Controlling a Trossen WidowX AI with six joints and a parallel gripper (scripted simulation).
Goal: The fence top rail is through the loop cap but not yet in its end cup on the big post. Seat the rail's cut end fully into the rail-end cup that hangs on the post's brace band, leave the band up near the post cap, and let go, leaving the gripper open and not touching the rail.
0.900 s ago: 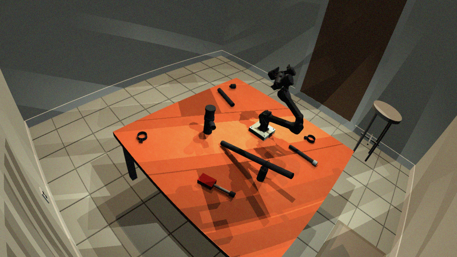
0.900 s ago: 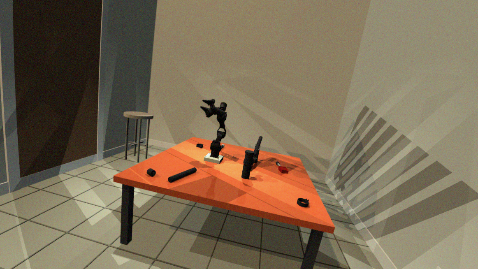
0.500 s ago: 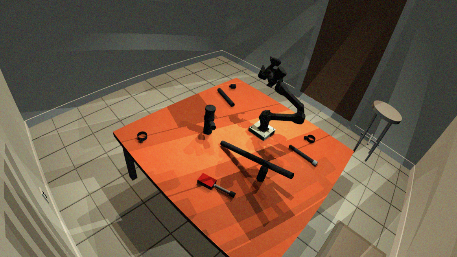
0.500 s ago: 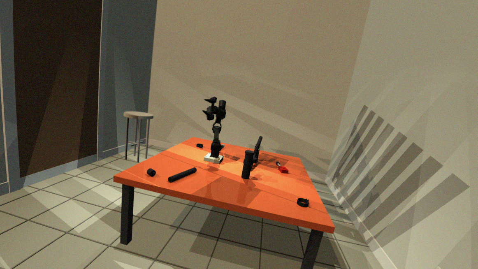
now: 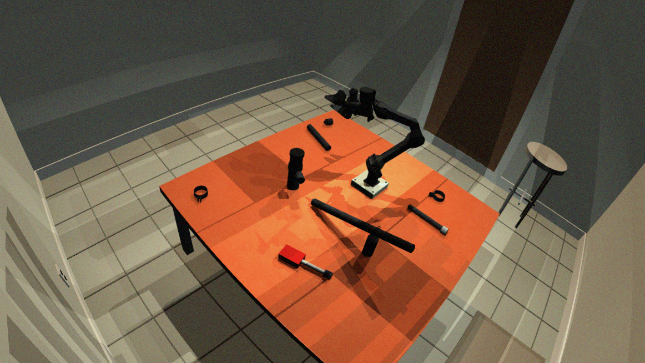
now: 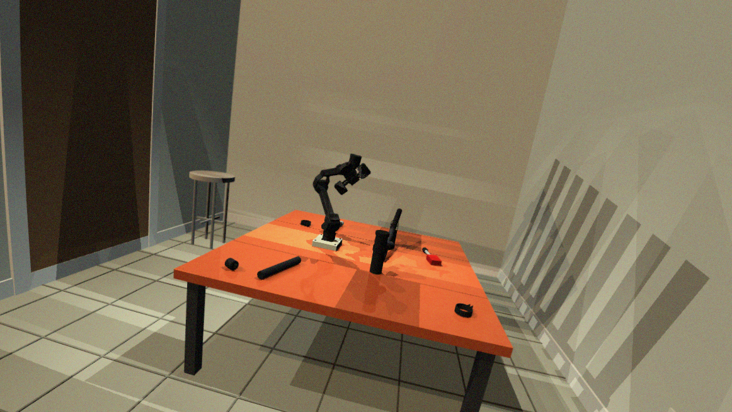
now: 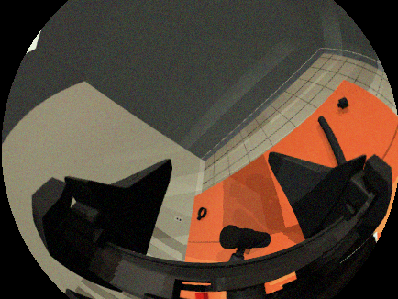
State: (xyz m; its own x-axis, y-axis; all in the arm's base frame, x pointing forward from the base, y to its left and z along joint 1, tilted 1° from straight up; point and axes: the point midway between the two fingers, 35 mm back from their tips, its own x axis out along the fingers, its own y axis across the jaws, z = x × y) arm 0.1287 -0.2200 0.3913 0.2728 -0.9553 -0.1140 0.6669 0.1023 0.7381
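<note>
Gripper point(image 5: 336, 96) high above the far table edge, fingers spread wide, nothing between them — well apart from every task part. Judged: an approach not yet begun on the rail, so the open stance suits a coming grasp.

Rail point(image 5: 362, 225) sits raised off the table point(image 5: 216, 198), running through the loop cap on a short post point(image 5: 369, 245) near the front right. Its cut end point(image 5: 316, 203) points toward the big post point(image 5: 295, 169) but stops well short; a gap of bare table shows between them. The cup point(image 5: 299, 179) juts from the post's side, facing the rail, so the rail needs a slide along its own line to seat. Band height relative to the post cap cannot be judged closely from here.

Loose parts scattered: a spare tube point(image 5: 318, 136), a small cap point(image 5: 328, 121), two rings point(image 5: 200, 192) and point(image 5: 436, 195), a tipped rod point(image 5: 427, 219), a red-headed tool point(image 5: 303, 261). None lies in the rail's path, as far as visible.

Views:
- Top shows the rail-to-cup gap plainly.
- Exterior looks nearly end-on along the rail point(image 6: 394, 225), which foreshortens it behind the post point(image 6: 379, 251) and hides the gap; it does show the arm's height above the table.
- Wrist shows both fingers apart with wall and floor between, and the post point(image 7: 244, 238) low in frame — the camera points mostly at the room.
</note>
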